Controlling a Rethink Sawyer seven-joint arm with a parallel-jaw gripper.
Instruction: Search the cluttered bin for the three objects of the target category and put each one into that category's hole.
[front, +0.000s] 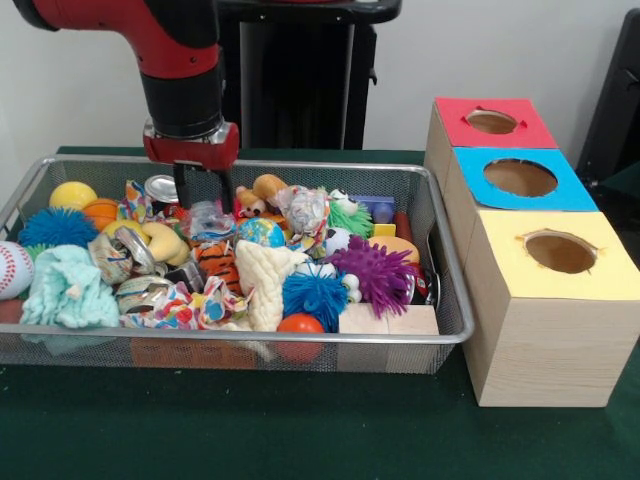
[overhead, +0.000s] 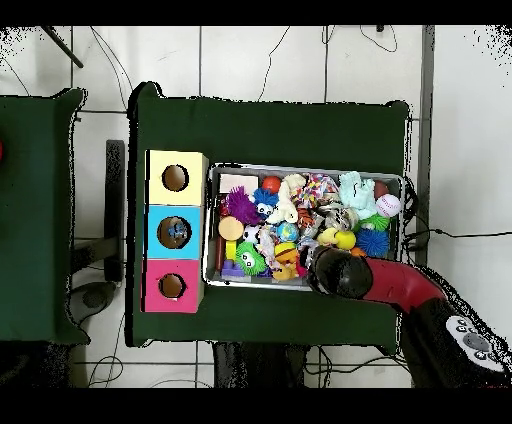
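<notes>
While lowered into the far left part of the cluttered bin (front: 250, 338), as seen from the front, shows the gripper (front: 204, 198) with its two dark fingers spread apart, pointing straight down from a red wrist block. Places one crumpled clear bottle (front: 208, 222) directly under the tips; cannot tell whether touched. Puts a silver can (front: 160, 187) just beside the left-hand finger in that picture. Finds a second wrinkled clear bottle (front: 303, 208) with a colourful label further right along the far side, next to a green fuzzy toy (front: 352, 216). Leaves a bright-labelled crumpled piece (front: 165, 300) near the front rim, too jumbled to call bottle or wrapper. Fills the rest of the mesh with a yellow ball (front: 73, 195), a blue spiky ball (front: 55, 227), a baseball (front: 12, 268), a teal plush (front: 68, 288), a purple spiky ball (front: 375, 270), an orange ball (front: 300, 324) and a wooden block (front: 385, 320). Sets three wooden boxes in a row just beside the bin, each with a round hole on top: red box (front: 492, 122) farthest, blue box (front: 520, 178) between, yellow box (front: 560, 252) nearest the camera. From overhead, hides the gripper beneath the red arm (overhead: 390, 283), reaching over the bin's lower edge.
</notes>
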